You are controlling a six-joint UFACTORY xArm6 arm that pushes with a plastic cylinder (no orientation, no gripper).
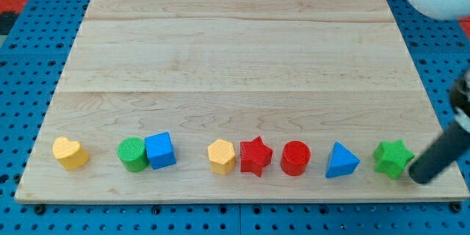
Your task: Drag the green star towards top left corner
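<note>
A: Board (235,51) of pale wood, carrying a row of blocks along the view's bottom. What is sitting closest to my tip (418,176)?

B: The green star (393,158) is lying just to the view's left of my tip, touching it or very nearly so; the exact contact is hard to tell. Farther to the view's left of my tip, the blue triangle (341,161), red cylinder (296,157), red star (255,156) and yellow hexagon (221,156) are standing in line, followed by the blue cube (161,150) touching the green cylinder (132,154), and the yellow heart (70,153) well apart at the far end.

A: What is threatening the move?

B: My tip is sitting level with the green star on its right side, so a straight push leftward is likely driving it into the blue triangle and along the row. A push from below and right, angled upward, is looking safer. The star's points may also be letting it spin off my tip.

A: And the claw's opening?

B: There is no claw here: the rod is ending in a plain tip with nothing to open or close, holding nothing.
</note>
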